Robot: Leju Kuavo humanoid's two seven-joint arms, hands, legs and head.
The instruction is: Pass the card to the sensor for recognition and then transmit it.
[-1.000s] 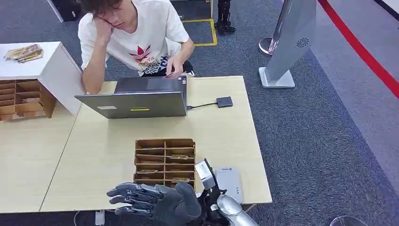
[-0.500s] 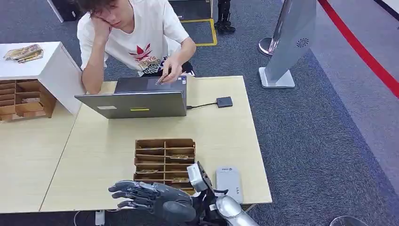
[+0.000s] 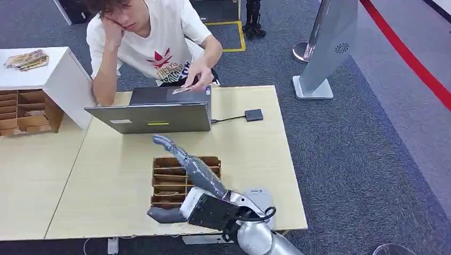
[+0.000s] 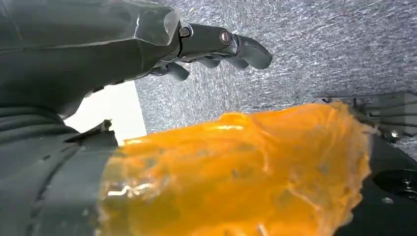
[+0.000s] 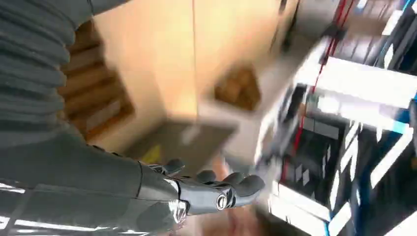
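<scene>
Right hand [image 3: 183, 180] above card tray [image 3: 159, 180] (fingers [image 5: 231, 189] empty, seen from wrist).

The head view looks steeply down from high above the wooden card organizer [image 3: 186, 181] on the table. The right wrist view, tilted and blurred, shares that organizer close up. The left wrist view faces carpet.

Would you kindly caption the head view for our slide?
Right hand reaches over the wooden card tray toward a person at a laptop.

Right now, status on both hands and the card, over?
Left hand open, hanging over grey carpet. Right hand stretched above wooden compartment tray; fingers blurred, no card held. Grey laptop beyond.
</scene>
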